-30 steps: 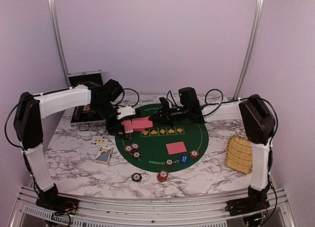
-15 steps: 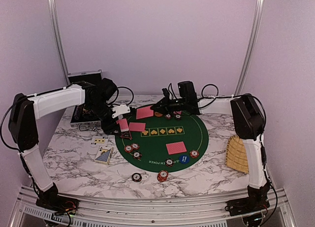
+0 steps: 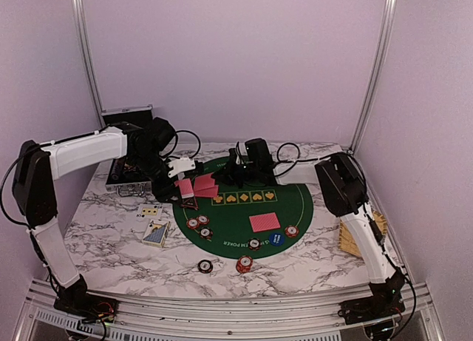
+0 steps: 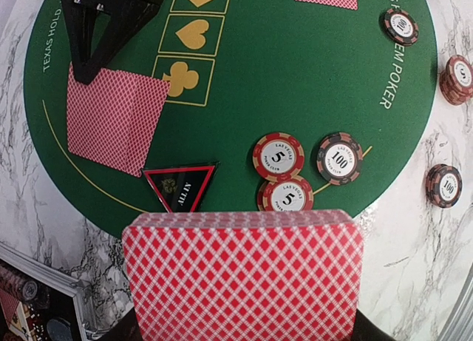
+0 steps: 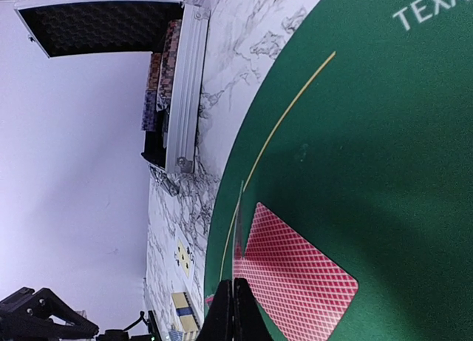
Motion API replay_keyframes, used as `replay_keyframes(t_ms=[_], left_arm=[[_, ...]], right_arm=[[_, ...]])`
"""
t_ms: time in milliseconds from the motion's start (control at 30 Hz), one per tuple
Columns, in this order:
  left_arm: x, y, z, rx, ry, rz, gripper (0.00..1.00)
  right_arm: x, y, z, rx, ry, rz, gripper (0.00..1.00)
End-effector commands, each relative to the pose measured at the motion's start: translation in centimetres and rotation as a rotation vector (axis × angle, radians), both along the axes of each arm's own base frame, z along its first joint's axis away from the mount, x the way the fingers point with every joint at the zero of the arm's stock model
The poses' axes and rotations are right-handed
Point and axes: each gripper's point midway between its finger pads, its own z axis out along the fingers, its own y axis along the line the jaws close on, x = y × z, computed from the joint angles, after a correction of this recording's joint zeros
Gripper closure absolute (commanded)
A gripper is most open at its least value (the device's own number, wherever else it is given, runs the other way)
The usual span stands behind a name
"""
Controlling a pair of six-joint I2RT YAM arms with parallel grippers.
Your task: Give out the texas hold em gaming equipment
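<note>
My left gripper [image 3: 182,180] holds a deck of red-backed playing cards [image 4: 244,274] that fills the bottom of the left wrist view. It hangs over the left rim of the green poker mat [image 3: 244,211]. My right gripper [image 5: 233,288] is shut on a single red-backed card [image 5: 238,223], seen edge-on, just above another card [image 5: 295,278] lying face down on the mat. Below that card [image 4: 114,117] lies the dark triangular marker [image 4: 179,187], with three chips [image 4: 278,156] to its right. One more face-down card [image 3: 264,222] lies mid-mat.
The open silver case [image 3: 126,145] stands at the back left. A wicker tray [image 3: 362,234] sits at the right, partly behind the right arm. Face-up cards [image 3: 150,210] and a card box [image 3: 156,232] lie left of the mat. Two small stacks of chips [image 3: 205,266] rest near the front edge.
The right arm has swung left and lowered its card from the mat's far side to just over the face-down card near the left gripper. The left gripper has shifted slightly, still holding the deck.
</note>
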Motion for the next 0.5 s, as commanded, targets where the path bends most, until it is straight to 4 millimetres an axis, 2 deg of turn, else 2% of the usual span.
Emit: replay_keyframes(t_ms=[0,167,233,400,467], left_arm=[[-0.2,-0.5,2.0,-0.05,-0.03,-0.008,1.0],[-0.4,-0.5,2.2,-0.057,-0.028,-0.014,1.0],[-0.4,-0.5,2.1,-0.056,-0.027,-0.016,1.0],[-0.3,-0.6,1.9,-0.054,-0.022,-0.016,1.0],[-0.3,-0.7,2.0,-0.054,-0.022,-0.015,1.0]], right_arm=[[0.8,1.2,0.2,0.007,-0.038,-0.046,1.0],[0.6,1.1,-0.3,-0.06,-0.068,-0.071,1.0],[0.5,0.8,-0.3,-0.087,-0.079,-0.073,0.97],[0.2,0.3,-0.4,-0.135,-0.086,-0.07,0.7],[0.3,0.0,0.0,-0.148,-0.101,-0.067,0.63]])
